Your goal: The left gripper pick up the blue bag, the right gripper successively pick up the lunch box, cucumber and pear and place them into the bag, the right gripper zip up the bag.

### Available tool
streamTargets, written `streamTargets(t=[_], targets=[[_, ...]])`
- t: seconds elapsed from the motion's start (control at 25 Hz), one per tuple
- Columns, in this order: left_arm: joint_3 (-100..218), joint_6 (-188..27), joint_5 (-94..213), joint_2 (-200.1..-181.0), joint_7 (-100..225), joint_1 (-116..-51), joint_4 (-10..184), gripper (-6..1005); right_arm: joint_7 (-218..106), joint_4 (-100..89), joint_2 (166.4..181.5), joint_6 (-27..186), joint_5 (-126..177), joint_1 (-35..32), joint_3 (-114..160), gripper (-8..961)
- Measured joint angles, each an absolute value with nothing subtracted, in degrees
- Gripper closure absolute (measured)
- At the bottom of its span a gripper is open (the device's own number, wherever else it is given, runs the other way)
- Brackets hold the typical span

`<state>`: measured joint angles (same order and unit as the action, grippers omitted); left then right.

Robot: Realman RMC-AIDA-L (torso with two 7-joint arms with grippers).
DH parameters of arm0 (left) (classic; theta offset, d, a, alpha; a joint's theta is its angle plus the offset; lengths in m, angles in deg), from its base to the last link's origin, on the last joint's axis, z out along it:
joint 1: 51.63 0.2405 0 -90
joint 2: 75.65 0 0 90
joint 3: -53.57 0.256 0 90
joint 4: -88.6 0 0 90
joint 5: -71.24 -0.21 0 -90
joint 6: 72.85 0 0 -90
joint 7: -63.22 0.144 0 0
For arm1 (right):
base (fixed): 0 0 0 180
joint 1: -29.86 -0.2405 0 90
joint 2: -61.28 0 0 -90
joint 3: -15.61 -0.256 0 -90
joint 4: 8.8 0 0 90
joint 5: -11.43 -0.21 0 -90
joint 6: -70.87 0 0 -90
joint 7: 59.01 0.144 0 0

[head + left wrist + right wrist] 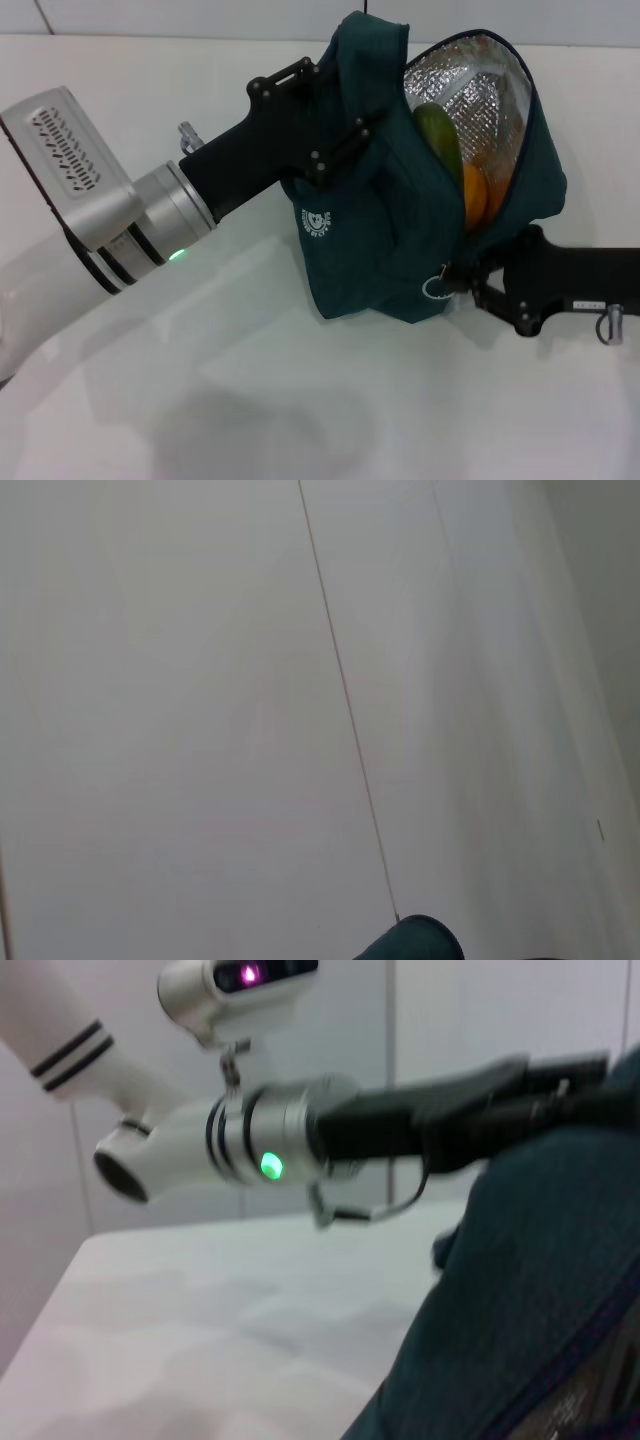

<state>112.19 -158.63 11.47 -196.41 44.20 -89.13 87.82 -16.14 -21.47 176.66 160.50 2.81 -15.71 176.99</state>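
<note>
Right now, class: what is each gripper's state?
Left gripper: part open on the dark teal fabric bag.
Right gripper: at the bag's zip; nearly shut.

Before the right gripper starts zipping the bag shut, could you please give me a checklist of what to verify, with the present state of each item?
1. Left gripper holds the blue bag by its upper edge: ok.
2. Cucumber inside the bag: ok, though its tip stands in the opening.
3. Pear inside the bag: ok.
4. Lunch box inside: cannot tell, not visible.
5. Right gripper at the ring pull: ok; actual grip on it cannot tell.
6. Zip closed: not ok, the foil lining shows through the gaping mouth.
</note>
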Motion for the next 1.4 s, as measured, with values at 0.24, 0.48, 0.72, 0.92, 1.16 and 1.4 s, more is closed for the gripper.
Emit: streamTargets(t=[0.24,0.48,0.72,0.92,1.16,1.4], targets=[[112.2,-159.9,11.5,-196.40,44.2,-88.6,87.5,456,-23.8,-22.0,176.30,165.4,-4.0,-13.8,177.0,895],[112.1,-162.0,11.7,-196.27,45.0,-88.3,87.3,457,-27.0,-22.1,175.67,168.0,-5.7,-14.5,177.3,905],[111.4,-163.4,12.9,-196.37,44.9,-88.0,87.4,458,-27.5,-22.7,175.02,168.4,-3.4,-17.2,177.4,904],[111.4,-162.5,13.6,-196.40,43.5,-88.0,87.9,444,-27.7,-23.8,174.90,168.6,-0.4,-19.8,177.4,903],[111.5,-159.1,13.9,-196.09,36.6,-88.3,87.4,324,-28.1,-25.0,174.71,168.7,1.4,-21.8,177.4,907],[111.3,-159.2,18.2,-195.79,31.7,-86.7,86.7,214,-28.4,-25.1,174.31,168.8,3.5,-23.3,177.4,916]])
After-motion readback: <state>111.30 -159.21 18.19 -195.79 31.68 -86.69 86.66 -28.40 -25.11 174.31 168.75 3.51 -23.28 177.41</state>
